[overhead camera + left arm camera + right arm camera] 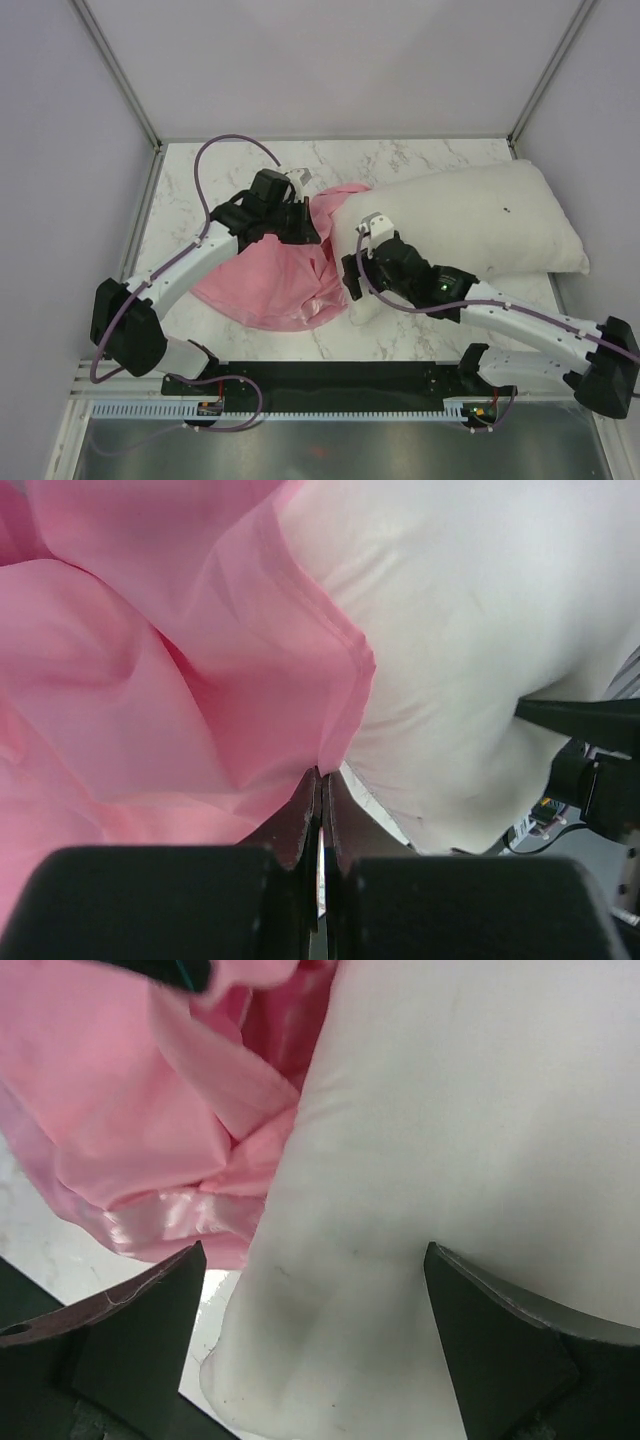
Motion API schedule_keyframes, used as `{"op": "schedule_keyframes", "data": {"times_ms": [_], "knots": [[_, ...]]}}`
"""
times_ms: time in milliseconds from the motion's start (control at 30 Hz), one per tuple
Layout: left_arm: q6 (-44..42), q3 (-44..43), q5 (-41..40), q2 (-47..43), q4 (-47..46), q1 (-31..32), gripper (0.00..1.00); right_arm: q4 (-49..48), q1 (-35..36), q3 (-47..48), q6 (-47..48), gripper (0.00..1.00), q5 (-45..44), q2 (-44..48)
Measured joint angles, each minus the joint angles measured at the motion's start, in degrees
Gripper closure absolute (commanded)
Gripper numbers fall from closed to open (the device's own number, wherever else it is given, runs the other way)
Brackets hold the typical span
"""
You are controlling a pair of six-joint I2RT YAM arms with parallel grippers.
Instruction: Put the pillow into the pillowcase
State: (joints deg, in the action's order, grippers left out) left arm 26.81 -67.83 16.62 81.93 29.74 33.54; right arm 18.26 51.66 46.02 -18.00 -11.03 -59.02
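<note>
Though barely begun, shows only the left end of the large puffy white pillow under the hem of the shiny pink satin pillowcase, leaves most bare on the white marble tabletop; has that hem clamped in the left gripper, right gripper spread wide astride the pillow's near corner; hindered by bunched satin

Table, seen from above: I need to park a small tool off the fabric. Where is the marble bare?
Bare marble lies at the far left, between the left wall and the pillowcase, and in a near strip between the pillow and the black base rail. The middle is crowded: the left claw and right claw meet at the pillow's end.
</note>
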Motion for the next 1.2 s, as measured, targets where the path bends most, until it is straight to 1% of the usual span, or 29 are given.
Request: {"op": "schedule_keyframes", "data": {"times_ms": [133,200,233,267,300,367,467,600,733,800,933,1067,1200], "knots": [[-0.02,0.61,-0.57,-0.44,0.00,-0.35,0.98,4.96,8.26,2.40,-4.39,0.02,-12.39,-9.81],[-0.02,1.03,-1.09,-0.70,0.09,-0.37,0.98,6.34,9.57,3.78,-5.99,0.28,-17.33,-14.58],[-0.02,1.27,-1.22,-0.81,0.11,-0.37,0.98,6.86,9.75,4.59,-6.60,0.43,-19.91,-16.98],[-0.02,1.57,-1.33,-0.98,0.11,-0.37,0.98,7.13,9.73,5.31,-6.88,0.73,-22.23,-18.97],[-0.02,1.86,-1.36,-1.09,0.13,-0.37,0.98,7.32,9.60,6.08,-7.04,0.84,-23.91,-20.46],[-0.02,2.51,-1.33,-1.22,0.09,-0.37,0.98,7.45,8.98,7.67,-7.37,1.00,-25.83,-21.68],[-0.02,3.76,-1.29,-1.66,0.13,-0.37,0.98,6.56,5.64,11.10,-6.32,1.00,-24.15,-21.73],[-0.02,4.81,-1.38,-2.21,-1.29,-0.48,0.98,4.59,-1.18,15.13,-5.09,1.00,-16.28,-21.73],[0.09,5.79,-0.98,-3.43,-3.32,-0.85,0.98,1.77,-5.81,17.14,-5.22,1.00,-8.68,-23.50],[0.39,6.16,-0.24,-4.02,-4.24,-0.96,0.98,-0.02,-7.26,18.25,-5.68,1.00,-5.18,-25.49],[1.36,6.29,0.57,-4.15,-6.12,-0.87,0.98,-7.06,-9.57,18.58,-8.50,1.00,1.68,-29.33],[2.56,6.29,1.40,-4.15,-7.54,-0.44,0.98,-12.68,-9.92,18.78,-11.19,1.00,4.24,-32.39],[3.63,6.27,3.26,-4.33,-8.33,-0.35,0.98,-15.15,-10.36,20.41,-13.00,1.00,4.98,-36.94]]}}
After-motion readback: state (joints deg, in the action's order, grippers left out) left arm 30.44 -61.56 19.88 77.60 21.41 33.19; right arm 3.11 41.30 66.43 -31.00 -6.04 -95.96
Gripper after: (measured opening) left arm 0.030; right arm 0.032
